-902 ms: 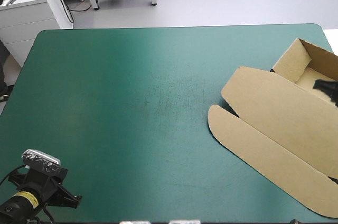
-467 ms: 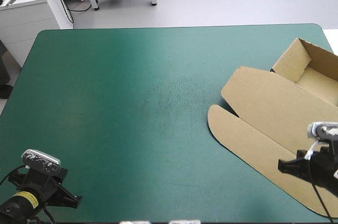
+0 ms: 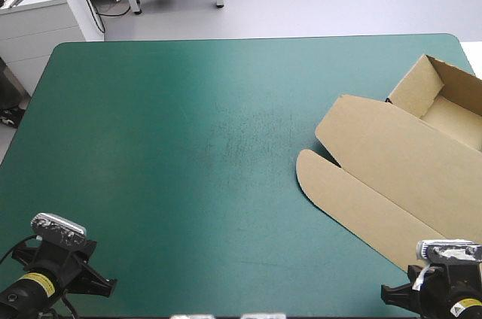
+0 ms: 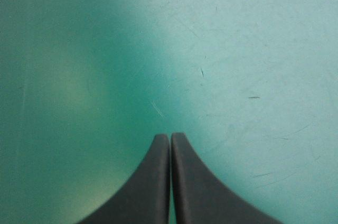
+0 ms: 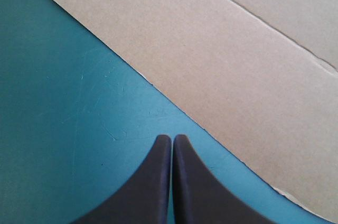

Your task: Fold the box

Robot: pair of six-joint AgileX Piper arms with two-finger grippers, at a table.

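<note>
The brown box lies at the table's right side. Its lid is flat, with a rounded flap toward the middle of the table. Its tray has raised walls and sits at the far right. My right gripper is at the near right corner, just off the lid's near edge, shut and holding nothing. In the right wrist view its tips rest over the cover, and the box's flat board lies ahead of them. My left gripper is at the near left corner, shut over the cover.
The teal-green cover shows faint scratches in its middle. The box reaches the table's right edge and partly runs out of the high view. Both arms sit along the near edge.
My right gripper has drawn back from the box's tray, across the lid, to the near right corner. The box and my left arm have not moved.
</note>
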